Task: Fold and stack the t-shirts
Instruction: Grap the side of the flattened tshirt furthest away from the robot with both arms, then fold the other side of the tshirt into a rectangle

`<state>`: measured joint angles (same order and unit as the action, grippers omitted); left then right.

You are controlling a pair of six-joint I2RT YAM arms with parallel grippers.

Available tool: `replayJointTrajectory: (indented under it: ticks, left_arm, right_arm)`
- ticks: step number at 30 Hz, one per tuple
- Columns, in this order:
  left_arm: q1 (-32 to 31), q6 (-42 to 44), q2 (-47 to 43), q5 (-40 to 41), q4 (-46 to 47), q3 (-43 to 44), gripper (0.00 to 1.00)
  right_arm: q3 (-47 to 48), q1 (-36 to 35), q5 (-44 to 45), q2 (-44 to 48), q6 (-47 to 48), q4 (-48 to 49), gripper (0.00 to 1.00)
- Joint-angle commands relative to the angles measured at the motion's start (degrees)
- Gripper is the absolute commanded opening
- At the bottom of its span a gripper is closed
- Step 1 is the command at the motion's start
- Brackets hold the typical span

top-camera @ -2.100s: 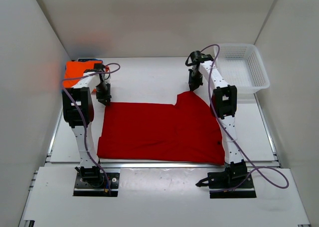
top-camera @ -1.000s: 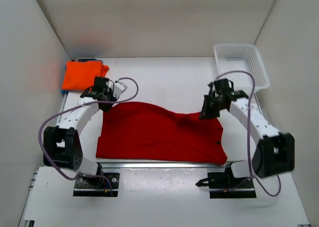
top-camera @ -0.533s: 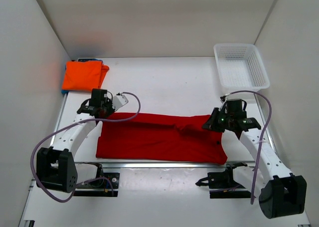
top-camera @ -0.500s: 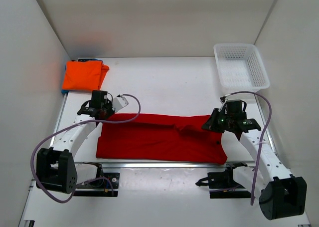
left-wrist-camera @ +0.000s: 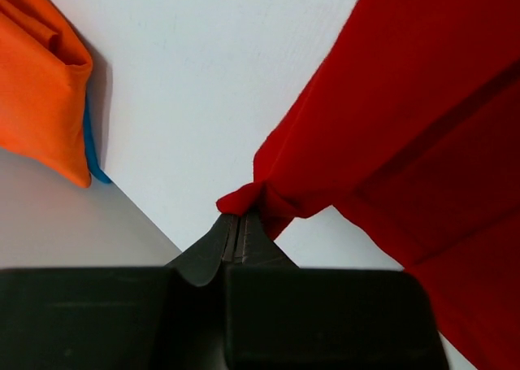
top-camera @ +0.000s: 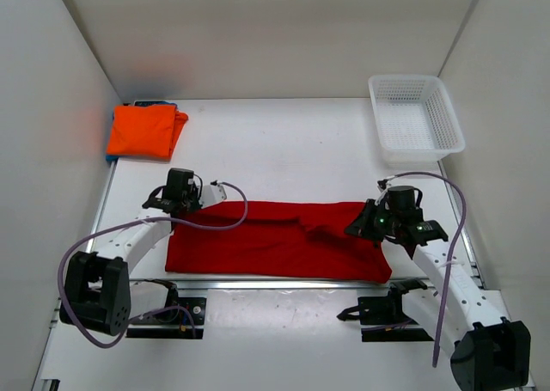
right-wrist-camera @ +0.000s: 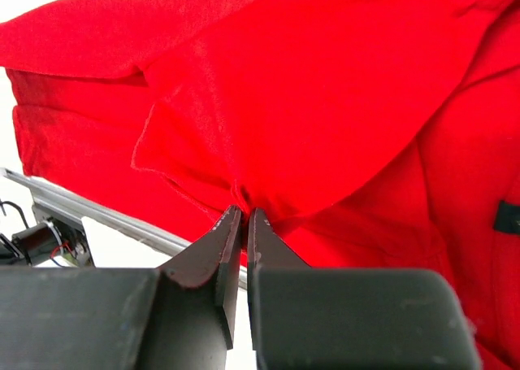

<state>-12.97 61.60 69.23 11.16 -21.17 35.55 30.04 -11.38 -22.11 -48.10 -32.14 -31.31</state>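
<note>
The deep red t-shirt point(top-camera: 275, 241) lies near the front edge of the table, its far half folded toward the near hem. My left gripper point(top-camera: 178, 204) is shut on its far left corner point(left-wrist-camera: 244, 199). My right gripper point(top-camera: 368, 223) is shut on a pinch of its folded-over far edge point(right-wrist-camera: 244, 195). The orange t-shirt point(top-camera: 142, 131) lies folded at the back left and also shows in the left wrist view point(left-wrist-camera: 41, 77). A strip of the bright blue t-shirt point(left-wrist-camera: 93, 154) shows under the orange one.
A white lattice basket point(top-camera: 416, 116) stands at the back right. A metal rail point(top-camera: 275, 281) runs along the table's front edge, just below the red shirt. White walls close in the left, right and back sides.
Both grippers have pulled the red shirt's far edge toward the front, so the shirt has gone from spread wide to a narrow folded band.
</note>
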Motion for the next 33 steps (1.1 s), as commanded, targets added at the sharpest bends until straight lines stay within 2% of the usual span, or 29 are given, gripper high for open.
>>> replayJointTrajectory:
  ticks: [1,7,11,13,18,22,27,33]
  left_arm:
    - [-1.61,-3.05,1.16,1.68,5.00,3.62,0.00]
    - [-2.58,-11.59,11.71,5.62,7.54,17.08,0.00]
    - [-1.17,-16.43,17.86,6.69,5.35,25.96,0.00]
    - [-1.09,-15.21,16.82,5.46,5.26,24.93,0.00]
    - [-1.62,-8.79,7.34,3.17,8.25,10.27,0.00]
    - [-0.31,-8.69,3.81,2.82,6.67,5.15,0.00]
    - [1.10,-7.47,2.58,2.81,5.79,2.78,0.00]
    - [0.93,-6.41,2.49,1.51,2.90,1.71,0.00]
  right_arm:
    - [0.62,2.75,-1.00,0.91,0.14,2.39,0.00]
    - [9.23,6.10,-0.22,-8.31,2.26,6.43,0.00]
    - [15.12,6.98,0.66,-12.54,3.40,6.96,0.01]
    - [16.10,6.46,1.45,-12.64,4.10,6.61,0.00]
    - [11.54,4.26,1.01,-8.78,2.44,5.91,0.00]
    - [6.00,4.70,0.05,-4.21,0.59,4.51,0.01]
    - [1.25,4.62,-2.24,2.38,-1.00,2.65,0.00]
    - [-3.93,2.59,-2.33,5.03,-5.29,3.18,0.00]
